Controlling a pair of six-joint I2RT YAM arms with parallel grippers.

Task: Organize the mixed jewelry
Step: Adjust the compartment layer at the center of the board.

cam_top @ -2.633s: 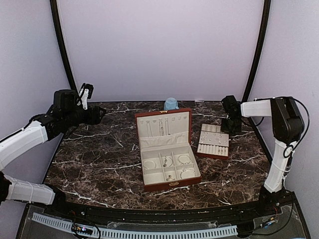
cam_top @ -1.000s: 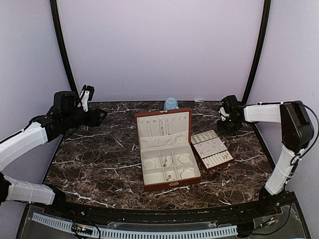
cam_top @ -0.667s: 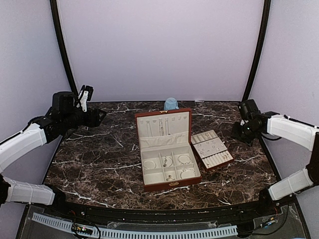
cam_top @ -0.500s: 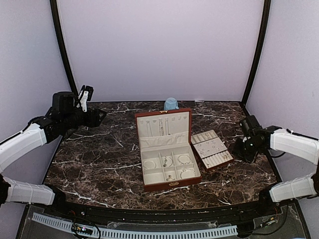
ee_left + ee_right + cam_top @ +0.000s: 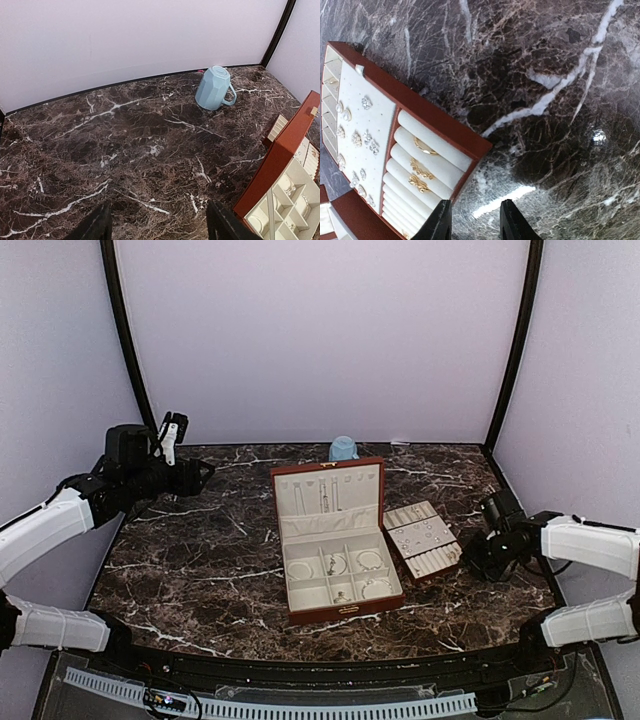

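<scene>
The mixed jewelry lies in two holders. A reddish-brown box (image 5: 335, 612) stands open mid-table, with hoops (image 5: 368, 561) in its cream compartments and chains (image 5: 325, 495) on its lid. Right of it lies the cream slotted tray (image 5: 425, 540). In the right wrist view the tray (image 5: 447, 131) holds gold-looking rings (image 5: 420, 170) in its rolls and small studs (image 5: 362, 137) on its flat pad. My right gripper (image 5: 472, 222) (image 5: 480, 558) hovers over bare marble just off the tray's corner, open and empty. My left gripper (image 5: 160, 227) (image 5: 200, 472) hangs open and empty at the far left.
A light blue mug (image 5: 343, 448) (image 5: 214, 87) stands upside down at the back edge behind the box. The box's raised lid (image 5: 280, 155) shows at the right of the left wrist view. Dark marble (image 5: 190, 560) spreads left of the box.
The tray has turned and slid closer to the box. My right arm has swung from the back right corner forward to the tray's near right side, its jaws narrowing. The left arm stayed still.
</scene>
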